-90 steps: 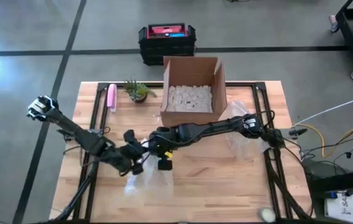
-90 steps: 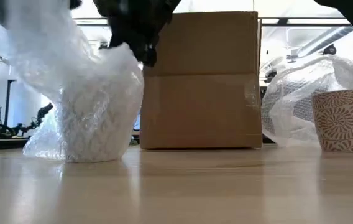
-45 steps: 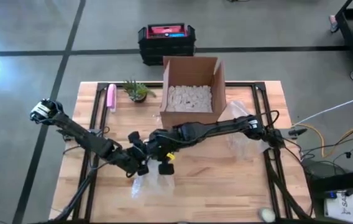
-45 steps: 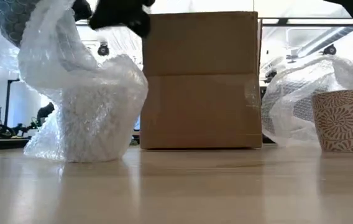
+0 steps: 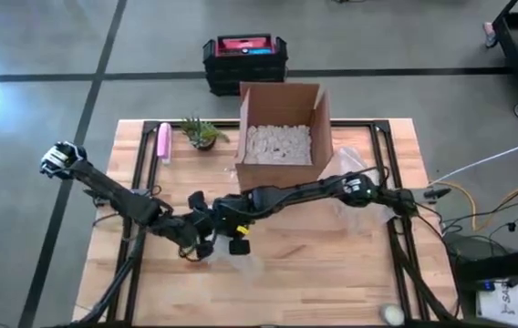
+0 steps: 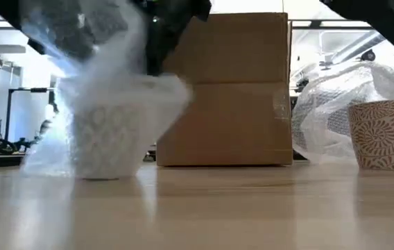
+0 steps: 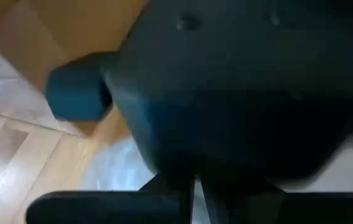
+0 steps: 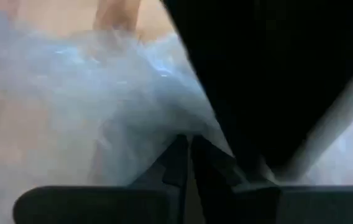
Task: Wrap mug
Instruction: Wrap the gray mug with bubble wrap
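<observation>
- Clear bubble wrap (image 6: 107, 83) draping over a pale patterned mug (image 6: 107, 142), standing at lower left of the low view, left of a brown cardboard box (image 6: 221, 90).
- Left gripper (image 5: 197, 244) and right gripper (image 5: 232, 235) meeting over it at centre-left of the wooden table (image 5: 332, 264); each with fingers pressed together, pinching wrap.
- Second patterned mug (image 6: 381, 135) sitting far right.

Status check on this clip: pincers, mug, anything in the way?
Both pincers, left and right, bunched over the mug, each shut on bubble wrap. Mug upright, partly wrapped. Cardboard box close behind; second mug off aside.
</observation>
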{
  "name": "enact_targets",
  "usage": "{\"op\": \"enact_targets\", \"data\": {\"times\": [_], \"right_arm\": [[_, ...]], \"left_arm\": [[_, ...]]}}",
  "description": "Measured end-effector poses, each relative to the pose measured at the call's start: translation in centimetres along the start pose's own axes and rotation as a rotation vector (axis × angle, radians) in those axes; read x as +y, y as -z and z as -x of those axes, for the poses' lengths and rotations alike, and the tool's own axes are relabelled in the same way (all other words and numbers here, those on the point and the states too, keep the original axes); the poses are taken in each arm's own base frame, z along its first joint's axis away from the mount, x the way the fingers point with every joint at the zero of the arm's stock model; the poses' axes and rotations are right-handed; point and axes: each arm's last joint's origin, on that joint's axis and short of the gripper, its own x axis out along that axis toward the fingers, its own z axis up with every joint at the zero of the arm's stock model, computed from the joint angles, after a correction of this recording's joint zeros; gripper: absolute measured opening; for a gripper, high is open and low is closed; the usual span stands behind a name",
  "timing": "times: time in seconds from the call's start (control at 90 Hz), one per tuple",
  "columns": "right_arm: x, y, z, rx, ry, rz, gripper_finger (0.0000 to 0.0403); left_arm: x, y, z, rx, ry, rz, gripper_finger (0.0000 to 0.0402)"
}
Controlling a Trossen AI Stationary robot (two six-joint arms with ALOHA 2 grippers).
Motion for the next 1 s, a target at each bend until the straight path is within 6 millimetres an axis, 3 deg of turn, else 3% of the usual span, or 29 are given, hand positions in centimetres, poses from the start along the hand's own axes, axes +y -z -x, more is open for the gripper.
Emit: {"op": "enact_targets", "data": {"times": [0.156, 0.433, 0.589, 0.8, 1.0], "right_arm": [[0.0, -0.1, 0.1, -0.007, 0.002, 0.000, 0.0013], [0.0, -0.1, 0.1, -0.007, 0.002, 0.000, 0.0013], [0.0, -0.1, 0.1, -0.006, 0.001, 0.011, 0.0014], [-0.1, 0.0, 0.0, -0.006, 0.002, 0.015, 0.0014], [0.0, 0.0, 0.4, 0.019, 0.001, -0.008, 0.0014]], "left_arm": [[0.4, -0.6, 1.1, -0.035, 0.037, -0.025, 0.0023], [0.9, -1.0, 3.1, -0.009, 0.236, -0.021, 0.0138], [0.6, -0.8, 3.7, 0.022, 0.318, 0.034, 0.0168], [-0.5, 0.1, 0.9, 0.013, 0.237, -0.017, 0.0150], [-0.3, 1.4, -2.1, 0.047, -0.018, -0.056, 0.0071]]}}
